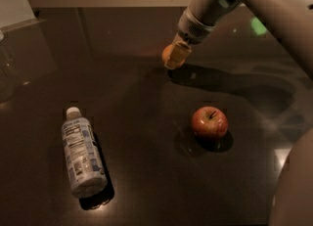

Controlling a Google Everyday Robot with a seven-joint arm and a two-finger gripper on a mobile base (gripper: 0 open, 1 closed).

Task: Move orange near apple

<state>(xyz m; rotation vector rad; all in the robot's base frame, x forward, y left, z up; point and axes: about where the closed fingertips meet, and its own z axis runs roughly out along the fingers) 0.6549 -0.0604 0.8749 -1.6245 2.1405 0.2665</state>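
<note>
Orange (167, 52) | gripped in pincer (173, 57), fingers closed on it, seemingly just clear of counter (127, 122), back centre | apple (209, 122) well apart, nearer camera | step: carry under way | next: travel toward apple, lower, release just beside it without nudging it

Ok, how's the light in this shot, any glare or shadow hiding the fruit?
Camera view: dim, warm light; the glossy dark table mirrors a green glint at back right; the arm's shadow lies right of the gripper, which holds the orange at back centre, half hidden by it; the apple shows plainly, its shadow close at its right.
</note>
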